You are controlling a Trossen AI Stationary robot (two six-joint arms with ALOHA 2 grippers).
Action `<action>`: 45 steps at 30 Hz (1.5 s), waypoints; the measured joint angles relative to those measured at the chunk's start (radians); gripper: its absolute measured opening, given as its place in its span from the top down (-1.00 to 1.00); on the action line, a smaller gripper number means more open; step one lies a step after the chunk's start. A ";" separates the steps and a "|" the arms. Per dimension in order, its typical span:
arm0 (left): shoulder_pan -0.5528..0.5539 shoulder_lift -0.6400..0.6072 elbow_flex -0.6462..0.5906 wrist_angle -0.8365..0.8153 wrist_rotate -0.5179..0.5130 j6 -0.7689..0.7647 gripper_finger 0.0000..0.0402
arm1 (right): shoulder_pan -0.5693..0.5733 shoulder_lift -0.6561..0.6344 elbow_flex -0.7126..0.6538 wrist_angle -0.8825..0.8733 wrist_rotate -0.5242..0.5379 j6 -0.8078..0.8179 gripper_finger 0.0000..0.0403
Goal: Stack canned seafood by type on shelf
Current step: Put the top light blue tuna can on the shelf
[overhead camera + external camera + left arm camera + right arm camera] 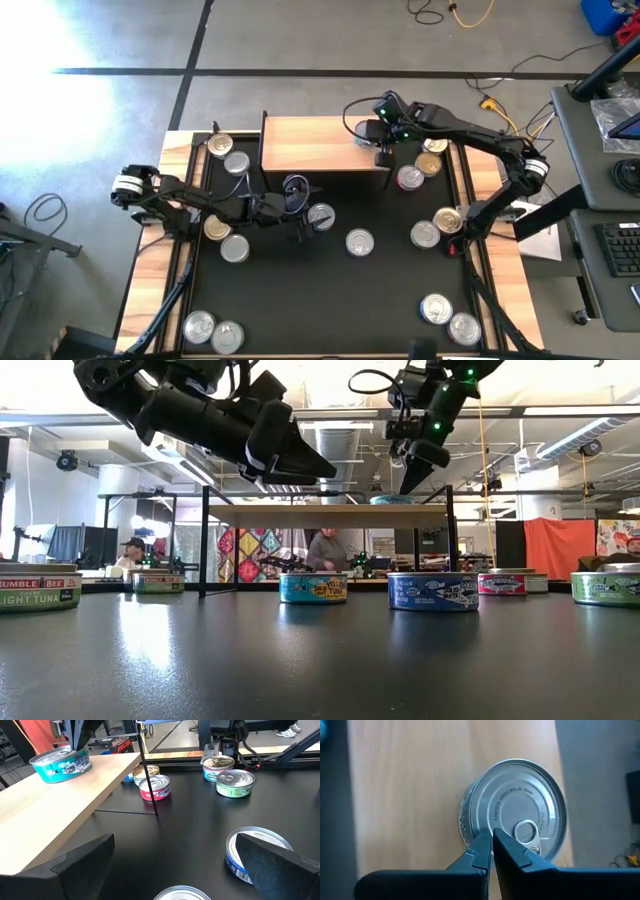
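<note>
The black tabletop (330,290) carries scattered round silver-lidded seafood tins (359,241). At upper centre stands the light-wood shelf (310,145), one teal-labelled tin (61,764) upon it. Should the left end effector (300,222), spread wide and empty, descend off-centre, the blue-labelled tin (252,852) could be pushed aside. The right end effector (492,847) is closed, empty, above the shelved tin.

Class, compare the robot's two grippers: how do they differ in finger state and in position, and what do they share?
The left gripper has its fingers spread wide, while the right gripper has its fingers pressed together. The left gripper hangs over the black table near a blue-labelled can; the right gripper sits above a silver-lidded can on the wooden shelf. Neither holds a can.
</note>
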 joint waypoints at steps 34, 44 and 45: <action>0.000 0.000 0.000 -0.031 0.000 -0.021 -0.99 | -0.077 0.073 0.000 0.150 0.049 -0.036 0.94; 0.000 -0.001 0.000 -0.029 0.003 -0.027 -0.99 | -0.076 0.072 0.012 0.131 0.050 -0.017 0.94; -0.001 -0.002 0.000 -0.027 0.003 -0.029 -0.99 | -0.076 0.072 0.016 0.128 0.050 -0.017 0.94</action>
